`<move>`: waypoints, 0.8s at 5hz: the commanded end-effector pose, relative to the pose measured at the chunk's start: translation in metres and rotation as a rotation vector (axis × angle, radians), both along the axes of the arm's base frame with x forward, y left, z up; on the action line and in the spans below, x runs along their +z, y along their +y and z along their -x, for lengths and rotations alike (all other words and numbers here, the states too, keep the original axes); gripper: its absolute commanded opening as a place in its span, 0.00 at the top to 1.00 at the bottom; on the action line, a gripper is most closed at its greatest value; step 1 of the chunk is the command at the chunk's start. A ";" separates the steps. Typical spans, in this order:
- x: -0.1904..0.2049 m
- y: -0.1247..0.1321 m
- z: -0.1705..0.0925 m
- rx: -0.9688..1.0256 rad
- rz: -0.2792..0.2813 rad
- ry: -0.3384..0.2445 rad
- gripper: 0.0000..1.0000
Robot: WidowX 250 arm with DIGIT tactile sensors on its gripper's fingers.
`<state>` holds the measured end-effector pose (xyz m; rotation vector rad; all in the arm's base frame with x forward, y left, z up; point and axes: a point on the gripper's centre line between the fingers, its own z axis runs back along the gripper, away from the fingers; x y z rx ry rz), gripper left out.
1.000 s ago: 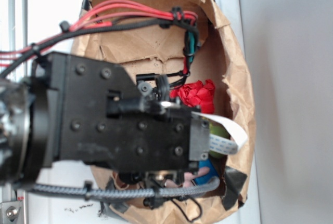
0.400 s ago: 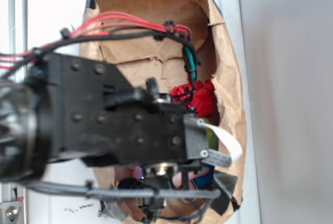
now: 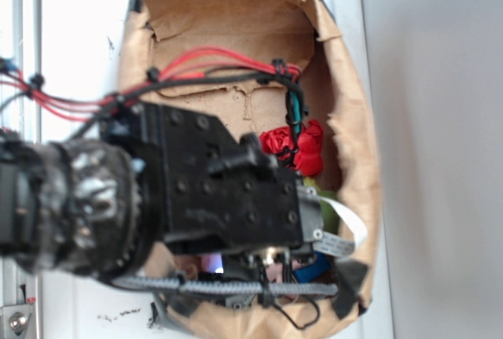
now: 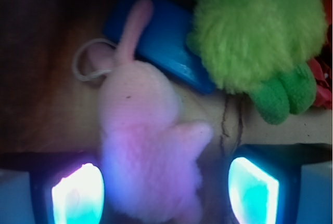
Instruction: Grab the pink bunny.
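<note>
In the wrist view the pink bunny [image 4: 148, 146] lies on the brown bag floor, its body between my two glowing pads and one long ear reaching up over a blue block [image 4: 166, 37]. My gripper [image 4: 165, 193] is open around it. The left pad [image 4: 78, 193] sits close against the bunny's side and the right pad [image 4: 252, 190] stands apart from it. A white cord loop [image 4: 86, 65] lies by the bunny's head. In the exterior view my black wrist [image 3: 220, 189] covers the bunny.
A fuzzy lime-green plush toy [image 4: 255, 31] lies just up and right of the bunny, partly on the blue block. A red fabric flower [image 3: 295, 144] sits beyond it. The brown paper bag's walls [image 3: 228, 48] close round everything.
My arm has swung further right and deeper into the bag, and the cable bundle now hangs lower across the bag's opening.
</note>
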<state>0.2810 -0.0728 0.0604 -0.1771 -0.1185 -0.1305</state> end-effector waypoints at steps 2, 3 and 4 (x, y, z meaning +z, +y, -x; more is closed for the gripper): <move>-0.024 -0.020 -0.008 -0.061 -0.089 -0.055 0.00; -0.014 -0.015 -0.006 -0.044 -0.061 -0.061 1.00; 0.001 -0.002 -0.006 -0.003 -0.029 -0.073 1.00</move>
